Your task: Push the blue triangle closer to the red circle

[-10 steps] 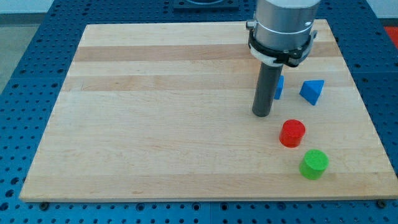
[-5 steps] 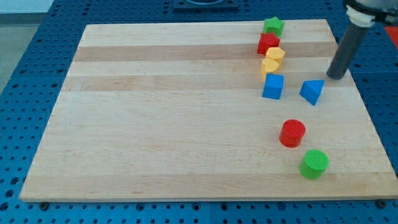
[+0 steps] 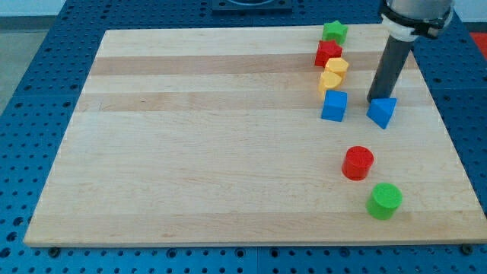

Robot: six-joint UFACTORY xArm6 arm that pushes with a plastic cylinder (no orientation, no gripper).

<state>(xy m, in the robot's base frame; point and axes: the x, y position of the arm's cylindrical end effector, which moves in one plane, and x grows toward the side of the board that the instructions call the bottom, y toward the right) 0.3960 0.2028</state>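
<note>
The blue triangle [image 3: 383, 113] lies at the board's right, above and to the right of the red circle [image 3: 358, 163]. My tip [image 3: 377, 100] rests right at the triangle's upper edge, touching or nearly touching it. The rod rises from there toward the view's top. The triangle and the circle are about a block's width apart.
A blue cube [image 3: 334, 106] sits just left of the triangle. Above it stand two yellow blocks [image 3: 332, 74], a red block [image 3: 328, 53] and a green star [image 3: 334, 31]. A green circle [image 3: 384, 201] lies below the red circle. The wooden board [image 3: 190, 152] ends close on the right.
My tip went from below the blue cube to the board's right edge, then came back left and down to the triangle's upper edge. The blocks have not moved.
</note>
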